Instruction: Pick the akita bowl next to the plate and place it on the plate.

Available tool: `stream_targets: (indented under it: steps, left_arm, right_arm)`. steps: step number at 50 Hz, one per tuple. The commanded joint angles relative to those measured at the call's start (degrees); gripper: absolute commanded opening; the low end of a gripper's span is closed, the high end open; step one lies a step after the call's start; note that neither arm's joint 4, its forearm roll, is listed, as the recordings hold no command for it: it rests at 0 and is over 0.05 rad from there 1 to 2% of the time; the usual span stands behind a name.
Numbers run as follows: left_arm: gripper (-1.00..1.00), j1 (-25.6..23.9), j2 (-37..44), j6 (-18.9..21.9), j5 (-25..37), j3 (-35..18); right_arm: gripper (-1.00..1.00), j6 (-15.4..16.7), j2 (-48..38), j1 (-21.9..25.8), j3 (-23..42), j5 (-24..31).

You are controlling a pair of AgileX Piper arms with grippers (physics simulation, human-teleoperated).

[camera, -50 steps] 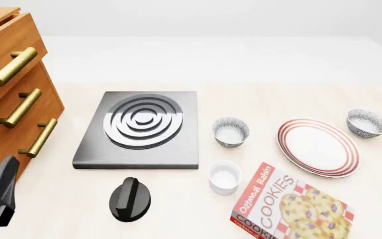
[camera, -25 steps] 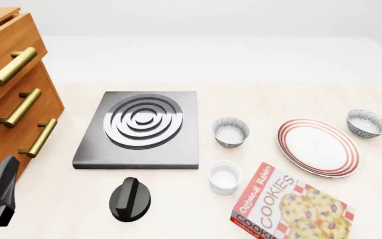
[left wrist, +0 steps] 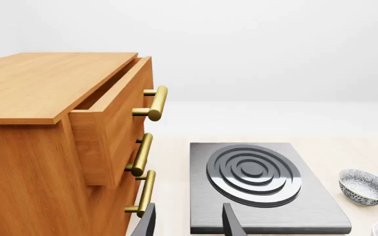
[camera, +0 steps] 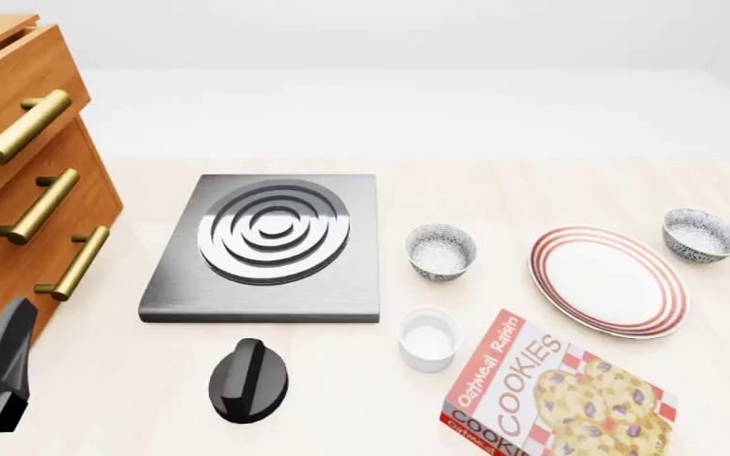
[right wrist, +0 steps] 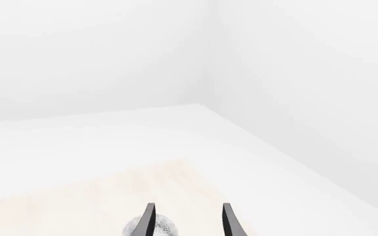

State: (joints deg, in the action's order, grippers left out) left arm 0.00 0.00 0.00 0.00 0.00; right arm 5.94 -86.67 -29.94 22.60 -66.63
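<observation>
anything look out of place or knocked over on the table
Only the cabinet's top drawer stands out: it is pulled partly open, while the two below sit shut. The two speckled bowls, the ramekin and the plate sit upright and empty. The cookie box lies flat, angled to the table edge.

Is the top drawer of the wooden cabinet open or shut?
Partly open. In the left wrist view the top drawer juts forward past the cabinet's top edge and past the drawer fronts below, leaving a dark gap.

Front camera looks down over the whole table (camera: pixel 517 195); left wrist camera sits low, facing the stove (left wrist: pixel 261 184), shared with front; right wrist faces the far corner.
</observation>
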Motion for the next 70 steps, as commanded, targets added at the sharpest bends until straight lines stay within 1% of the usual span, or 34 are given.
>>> stream_targets:
  steps: [1,13,30,60,70]
  left_arm:
    - [1.0,0.0,0.0,0.0,0.0,0.0]
    - [1.0,0.0,0.0,0.0,0.0,0.0]
    - [1.0,0.0,0.0,0.0,0.0,0.0]
    - [1.0,0.0,0.0,0.0,0.0,0.0]
    - [1.0,0.0,0.0,0.0,0.0,0.0]
  right_arm:
    - [1.0,0.8,-1.7,-0.6,0.2,-1.1]
    - [1.0,2.1,-4.0,0.1,0.2,-2.7]
    - [1.0,2.8,-5.7,0.1,1.4,-2.3]
    - [1.0,2.6,-6.8,0.3,3.4,1.2]
    - [1.0,2.0,-7.7,0.4,4.7,3.7]
